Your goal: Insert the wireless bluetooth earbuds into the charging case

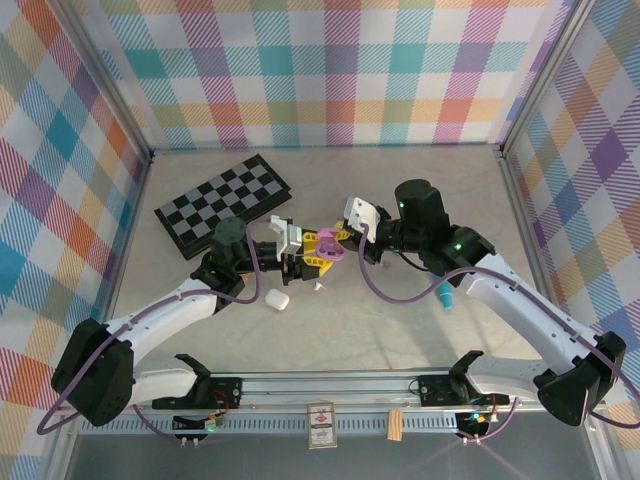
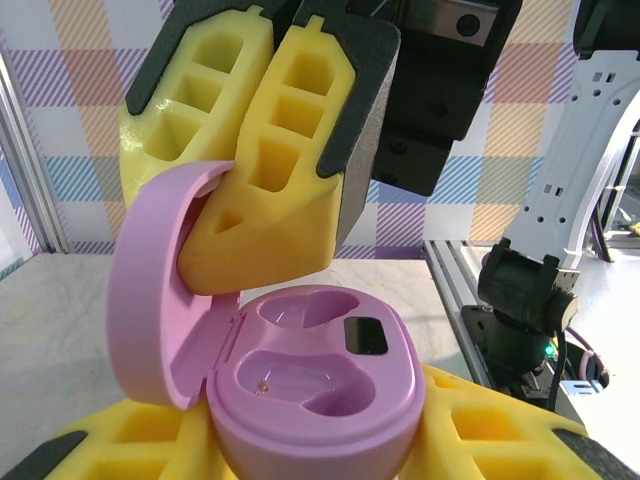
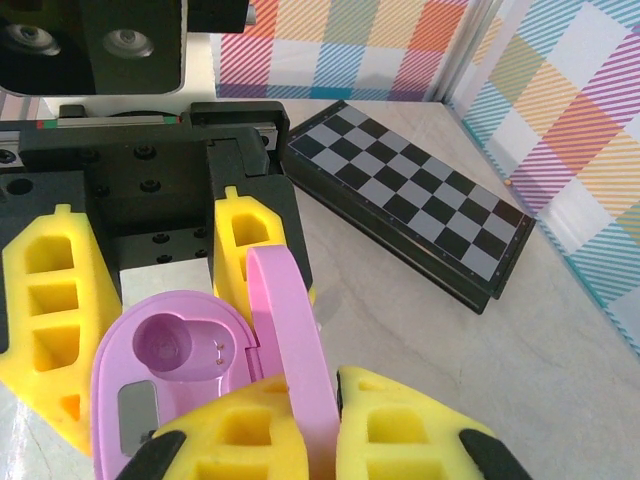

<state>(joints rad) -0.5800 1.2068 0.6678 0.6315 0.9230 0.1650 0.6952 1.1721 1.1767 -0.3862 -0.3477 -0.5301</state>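
The purple charging case [image 2: 330, 395] is open, with both of its sockets bare. My left gripper [image 2: 315, 435] holds the case's base between its yellow fingers [image 2: 500, 425]. My right gripper [image 3: 335, 425] comes in from the opposite side and is shut on the raised lid [image 3: 290, 330], pinching it edge-on. In the top view the two grippers meet at mid-table, left gripper [image 1: 303, 252] and right gripper [image 1: 343, 240], with the case [image 1: 328, 248] between them. A tiny white earbud [image 1: 320, 287] lies on the table just in front of them. A small purple speck [image 1: 386, 266], perhaps another bud, lies to the right.
A folded chessboard [image 1: 225, 205] lies behind my left arm. A white pebble-like case [image 1: 277, 299] rests in front of the left gripper. A teal pen [image 1: 445, 297] lies under my right forearm. Plaid walls close in the table on three sides.
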